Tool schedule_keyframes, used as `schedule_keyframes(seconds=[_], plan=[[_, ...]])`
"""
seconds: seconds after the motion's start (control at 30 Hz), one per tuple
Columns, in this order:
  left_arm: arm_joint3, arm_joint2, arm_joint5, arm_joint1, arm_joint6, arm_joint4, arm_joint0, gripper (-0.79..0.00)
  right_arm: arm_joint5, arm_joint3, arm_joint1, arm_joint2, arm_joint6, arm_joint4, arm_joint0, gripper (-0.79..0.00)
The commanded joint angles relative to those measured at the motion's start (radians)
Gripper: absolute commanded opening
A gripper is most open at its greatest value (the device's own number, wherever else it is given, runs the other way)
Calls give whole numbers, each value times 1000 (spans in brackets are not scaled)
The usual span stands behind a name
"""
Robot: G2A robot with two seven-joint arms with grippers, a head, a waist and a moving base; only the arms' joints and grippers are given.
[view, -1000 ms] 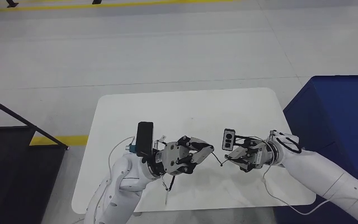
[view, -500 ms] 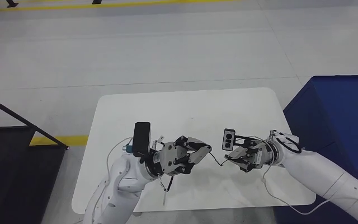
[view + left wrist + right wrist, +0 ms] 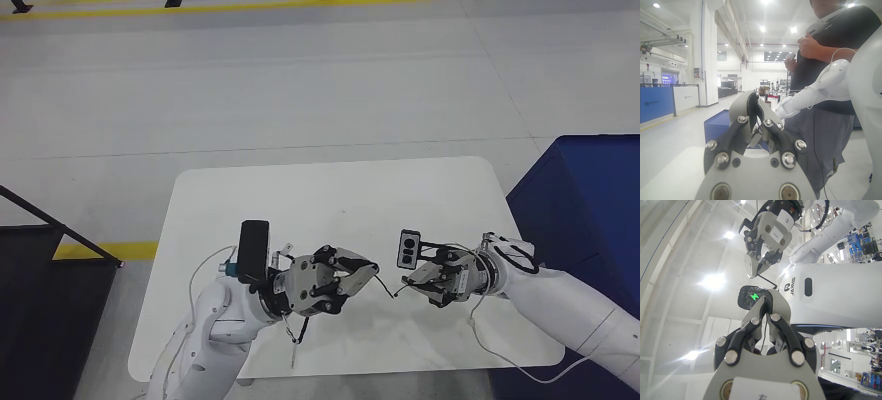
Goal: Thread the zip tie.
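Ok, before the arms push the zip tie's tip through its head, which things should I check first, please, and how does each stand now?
1. Left gripper holds the zip tie: ok, jaws shut on one end.
2. Right gripper holds the other end: ok, jaws shut.
3. Strand free between the grippers: ok, nothing touches it.
4. Both grippers over the table: ok.
5. Tip lined up with the head's slot: cannot tell, too small.
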Motion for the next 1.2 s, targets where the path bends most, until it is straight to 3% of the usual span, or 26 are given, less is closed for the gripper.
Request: schedule_keyframes(seconds=[0.0,0.93,1.17], plan=[[3,1,5,0,0,1,-1,-785,0,0,0,0,0,0,0,-785],[13,37,-1,1,4,9,-12,-785,0,-3,-1,1,-16,6,-6,-785],[18,38,-14,0,18,-21,-20,-785,63,-38,-15,20,-63,50,-31,-785]])
